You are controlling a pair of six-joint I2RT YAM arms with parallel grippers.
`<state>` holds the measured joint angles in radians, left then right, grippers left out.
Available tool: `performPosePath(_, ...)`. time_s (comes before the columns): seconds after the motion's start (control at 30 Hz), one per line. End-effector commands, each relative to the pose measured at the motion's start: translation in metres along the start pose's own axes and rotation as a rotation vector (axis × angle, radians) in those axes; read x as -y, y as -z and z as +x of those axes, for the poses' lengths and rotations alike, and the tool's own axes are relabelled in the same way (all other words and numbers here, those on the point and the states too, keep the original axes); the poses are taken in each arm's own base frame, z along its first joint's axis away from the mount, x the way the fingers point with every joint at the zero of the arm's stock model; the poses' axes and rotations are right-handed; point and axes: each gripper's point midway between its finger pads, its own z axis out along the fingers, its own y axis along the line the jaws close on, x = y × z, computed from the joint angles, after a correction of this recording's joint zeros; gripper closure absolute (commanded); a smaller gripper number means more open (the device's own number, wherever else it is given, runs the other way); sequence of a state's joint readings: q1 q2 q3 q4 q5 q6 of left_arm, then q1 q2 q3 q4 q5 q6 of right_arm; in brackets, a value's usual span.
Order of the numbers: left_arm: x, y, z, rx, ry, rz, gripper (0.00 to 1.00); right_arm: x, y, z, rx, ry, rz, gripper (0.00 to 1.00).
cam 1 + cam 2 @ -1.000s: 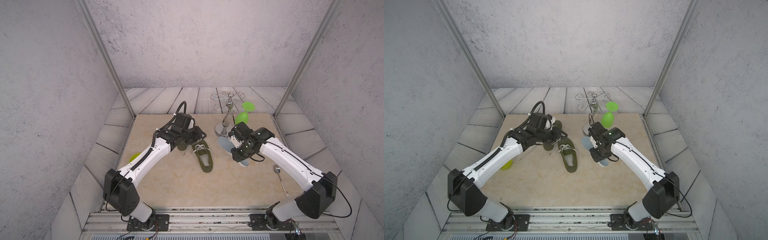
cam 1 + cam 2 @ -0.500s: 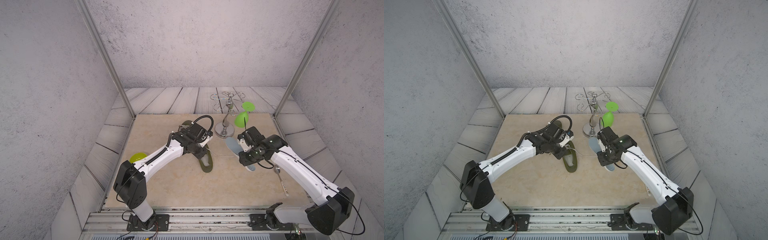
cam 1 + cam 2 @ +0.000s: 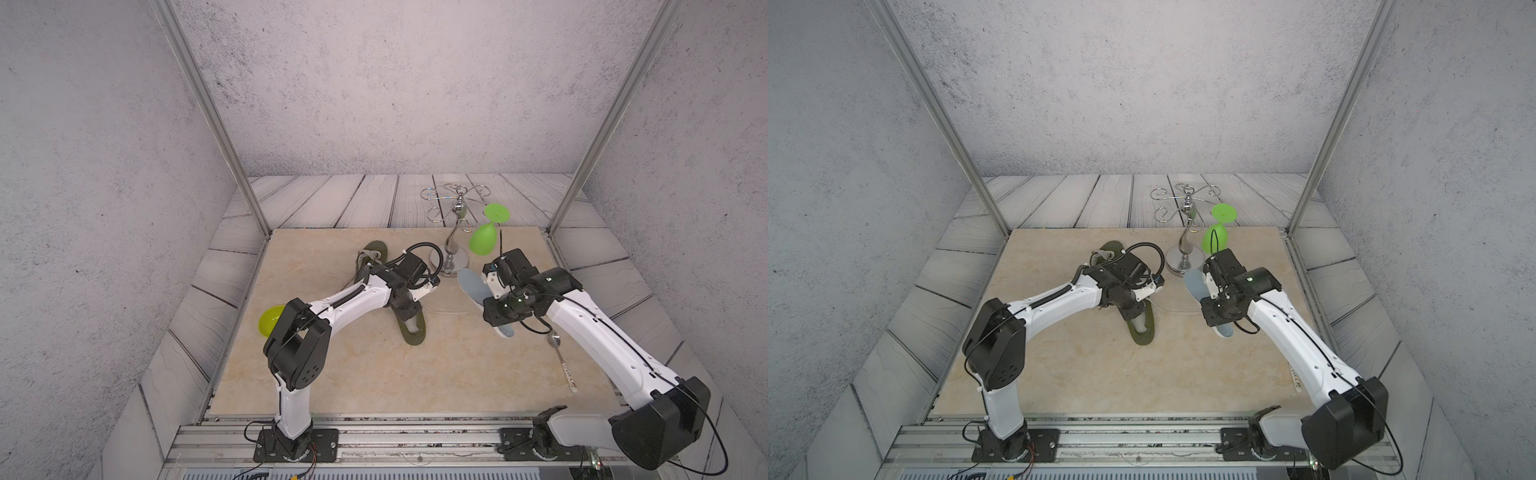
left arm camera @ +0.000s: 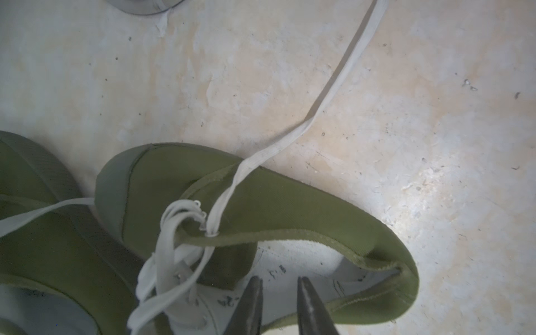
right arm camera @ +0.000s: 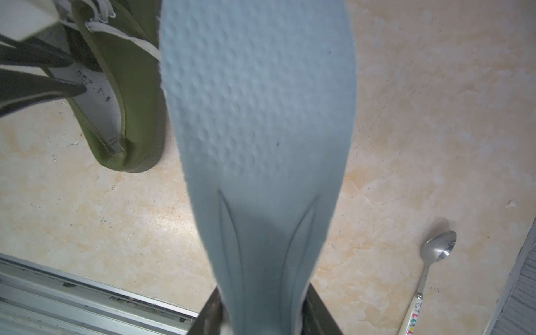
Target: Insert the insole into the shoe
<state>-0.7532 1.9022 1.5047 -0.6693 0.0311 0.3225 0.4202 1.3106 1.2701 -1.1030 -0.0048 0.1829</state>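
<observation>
An olive-green shoe (image 3: 414, 329) (image 3: 1143, 329) (image 4: 290, 203) (image 5: 136, 87) with white lining lies mid-table, heel toward the front. My left gripper (image 3: 408, 312) (image 4: 278, 282) (image 5: 78, 75) points down into its opening, jaws slightly apart, nothing between them. My right gripper (image 3: 496, 305) (image 5: 262, 293) is shut on the narrow end of the pale blue insole (image 3: 469, 282) (image 3: 1194, 282) (image 5: 258, 116). The insole is held just right of the shoe, its wide end toward the back.
A second olive shoe (image 3: 372, 253) (image 3: 1111, 251) lies behind the left arm. A chrome rack (image 3: 455, 257) with a green glass (image 3: 482, 241) stands at the back. A spoon (image 3: 559, 353) (image 5: 438, 246) lies right. A green bowl (image 3: 270, 320) sits left. A loose lace (image 4: 333, 87) trails over the table.
My left gripper has moved from beside the back shoe forward and down into the near shoe's opening. My right gripper has shifted slightly right with the insole.
</observation>
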Motion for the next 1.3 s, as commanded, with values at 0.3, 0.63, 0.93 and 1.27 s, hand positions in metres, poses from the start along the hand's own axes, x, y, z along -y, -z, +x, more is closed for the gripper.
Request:
performPosePath(0.3, -0.015, -0.02, 0.011, -0.121, -0.076, -0.111, 0.68, 0.004, 0.002, 0.008, -0.01, 0.004, -0.019, 0.6)
performPosePath(0.63, -0.021, -0.002, 0.009, -0.084, -0.031, -0.157, 0.73, 0.001, 0.0, 0.004, -0.017, 0.001, -0.038, 0.6)
performPosePath(0.93, -0.018, -0.017, 0.021, -0.15, -0.04, -0.142, 0.71, 0.001, 0.0, 0.006, -0.019, -0.004, -0.04, 0.6)
performPosePath(1.27, -0.012, -0.028, 0.018, -0.114, -0.034, -0.115, 0.68, 0.0, -0.001, 0.005, -0.021, -0.006, -0.043, 0.6)
